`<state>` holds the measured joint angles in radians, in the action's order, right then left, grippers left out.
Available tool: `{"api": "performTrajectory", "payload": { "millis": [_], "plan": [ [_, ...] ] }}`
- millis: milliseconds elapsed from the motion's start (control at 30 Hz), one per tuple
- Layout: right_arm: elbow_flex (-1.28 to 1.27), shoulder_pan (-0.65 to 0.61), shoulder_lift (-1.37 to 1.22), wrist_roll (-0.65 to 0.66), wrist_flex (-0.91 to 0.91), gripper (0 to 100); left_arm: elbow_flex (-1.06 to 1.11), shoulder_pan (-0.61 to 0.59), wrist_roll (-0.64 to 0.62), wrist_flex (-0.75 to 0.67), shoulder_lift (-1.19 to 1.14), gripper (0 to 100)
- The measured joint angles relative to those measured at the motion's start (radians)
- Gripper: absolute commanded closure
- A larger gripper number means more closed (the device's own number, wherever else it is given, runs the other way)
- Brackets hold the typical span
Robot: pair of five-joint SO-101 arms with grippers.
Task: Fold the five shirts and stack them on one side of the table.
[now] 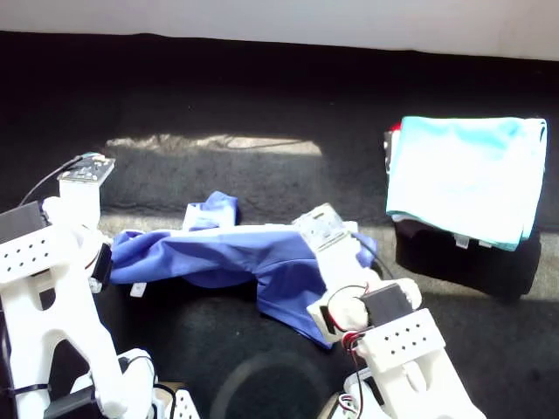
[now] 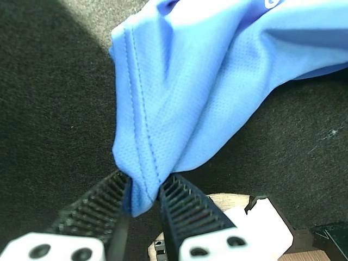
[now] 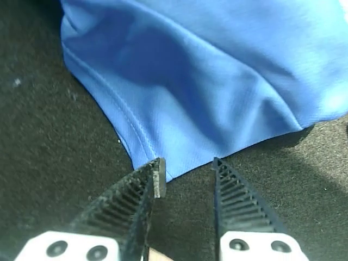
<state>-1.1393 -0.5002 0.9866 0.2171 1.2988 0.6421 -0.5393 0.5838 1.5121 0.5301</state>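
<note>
Pinching one blue shirt [image 1: 218, 249], left claw [image 2: 145, 184] holds; right claw [image 3: 187, 164] gapes.

Item count:

- Table [image 1: 262, 105]: one.
- Loose shirts: one, the blue shirt [image 1: 236, 253].
- Stacks: one, the stack [image 1: 467, 179].
- Layers countable in the stack by colour: three.
  - One pale turquoise shirt [image 1: 472, 166] on top.
  - One red edge [image 1: 395, 129] at a corner.
  - One black shirt [image 1: 463, 257] at the bottom.
  - Whether further shirts lie between these cannot be determined.
- Garments countable in total: four.
- Arms: two, the left arm [image 1: 52, 288] and the right arm [image 1: 393, 340].
- Grippers: two, one per arm, the left gripper [image 2: 144, 187] and the right gripper [image 3: 187, 168].
- Fingers: two per gripper, four in total.
</note>
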Motion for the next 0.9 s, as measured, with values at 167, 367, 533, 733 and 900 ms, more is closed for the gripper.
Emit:
{"api": "performTrajectory", "payload": {
  "millis": [167,367,533,733,900],
  "plan": [
    [0.003,0.000,-0.178,0.037,0.000,87.5,0.000,0.000,-0.002,0.000,0.000,99],
    [0.098,0.000,-0.443,0.037,-0.003,76.3,0.000,0.000,-0.002,0.000,0.000,99],
    [0.149,-0.025,-0.500,0.037,-0.005,74.6,0.000,0.000,-0.002,0.000,0.000,99],
    [0.157,-0.150,-0.509,-0.051,-0.037,74.6,0.000,0.000,-0.002,-0.003,0.000,99],
    [0.163,-0.195,-0.606,-0.094,-0.084,74.6,0.000,0.000,-0.002,-0.003,0.000,99]
  ]
}}
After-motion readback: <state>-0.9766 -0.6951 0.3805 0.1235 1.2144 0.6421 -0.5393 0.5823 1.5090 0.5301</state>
